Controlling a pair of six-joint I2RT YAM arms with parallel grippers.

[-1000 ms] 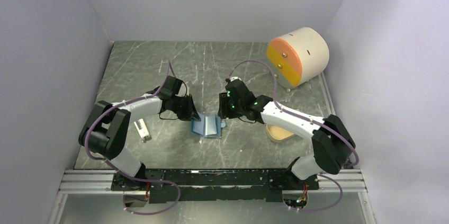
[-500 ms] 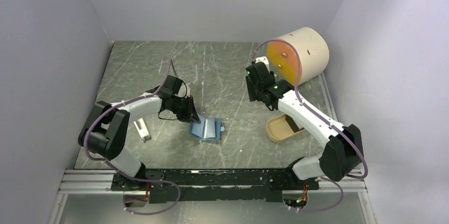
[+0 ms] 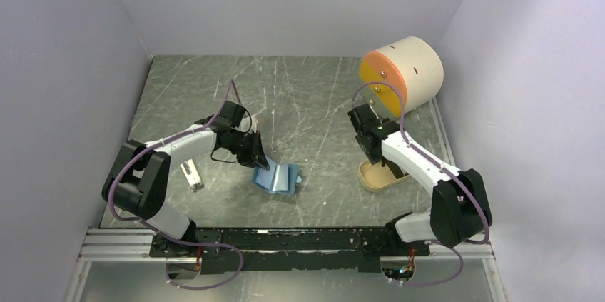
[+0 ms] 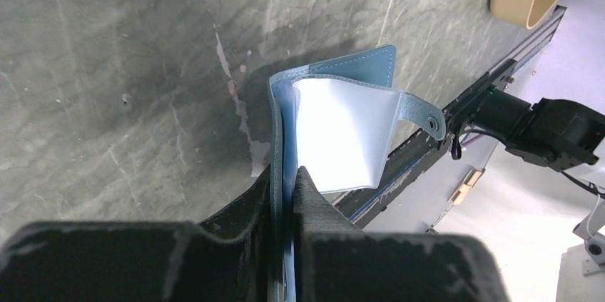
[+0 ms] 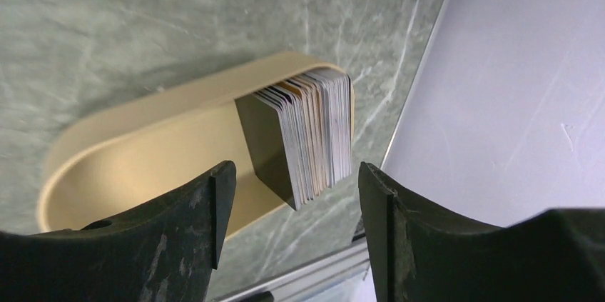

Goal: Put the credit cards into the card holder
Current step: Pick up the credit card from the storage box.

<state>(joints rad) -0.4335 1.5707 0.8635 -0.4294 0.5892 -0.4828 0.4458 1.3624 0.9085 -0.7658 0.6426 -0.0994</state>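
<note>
The blue card holder (image 3: pixel 277 177) stands opened on the table near the front middle, its pale inner pocket (image 4: pixel 342 134) and snap tab showing in the left wrist view. My left gripper (image 4: pixel 285 180) is shut on the holder's left flap, which runs thin between the two fingers. A stack of credit cards (image 5: pixel 307 134) stands on edge at the right end of the tan tray (image 5: pixel 135 152). My right gripper (image 5: pixel 292 195) hovers open just above that stack, nothing between its fingers. In the top view that gripper (image 3: pixel 378 153) partly covers the cards in the tray (image 3: pixel 371 177).
A big cream drum with an orange face (image 3: pixel 401 75) stands at the back right. A small white clip-like piece (image 3: pixel 190 175) lies by the left arm. The right wall and the table's metal rail (image 5: pixel 307 273) run close beside the tray.
My right arm left the holder, swung back and right, then came down over the tray while its jaws opened wide. The left gripper kept its hold and the holder shifted slightly.
</note>
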